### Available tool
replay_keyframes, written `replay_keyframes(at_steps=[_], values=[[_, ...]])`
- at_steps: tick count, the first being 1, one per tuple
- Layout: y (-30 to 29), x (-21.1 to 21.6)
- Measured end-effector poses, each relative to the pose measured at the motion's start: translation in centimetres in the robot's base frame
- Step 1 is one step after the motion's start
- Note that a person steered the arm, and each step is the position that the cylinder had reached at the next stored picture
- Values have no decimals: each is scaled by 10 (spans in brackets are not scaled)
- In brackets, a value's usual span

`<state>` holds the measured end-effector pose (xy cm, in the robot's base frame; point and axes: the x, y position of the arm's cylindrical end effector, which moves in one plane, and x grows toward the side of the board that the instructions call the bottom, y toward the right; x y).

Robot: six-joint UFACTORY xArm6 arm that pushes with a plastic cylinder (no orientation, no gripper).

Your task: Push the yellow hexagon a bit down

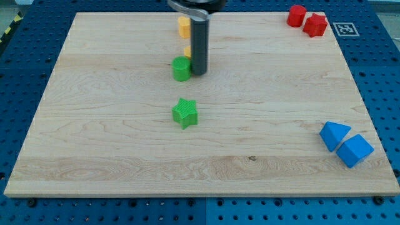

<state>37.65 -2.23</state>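
A yellow block (pixel 183 26) near the view's top middle looks like the hexagon; the rod covers its right part. A second yellow block (pixel 187 51) lies just below it, mostly hidden behind the rod, and its shape cannot be made out. My tip (pixel 199 73) rests on the board below both yellow blocks. It is right beside a green round block (pixel 180 69), at that block's right edge; whether they touch cannot be told.
A green star (pixel 185 113) lies below the green round block. Two red blocks (pixel 297 15) (pixel 315 25) sit at the view's top right. Two blue blocks (pixel 334 135) (pixel 354 150) sit at the bottom right. The wooden board (pixel 94 137) rests on a blue perforated table.
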Motion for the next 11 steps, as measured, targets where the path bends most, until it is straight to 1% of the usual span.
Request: replay_keyframes(at_steps=[1,2,3,4,5,7,9,10,11], values=[[-24,0],[-25,0],[-52,-2],[-62,-30],[-56,-52],[-25,-53],[-16,-58],[-14,-76],[-11,-76]])
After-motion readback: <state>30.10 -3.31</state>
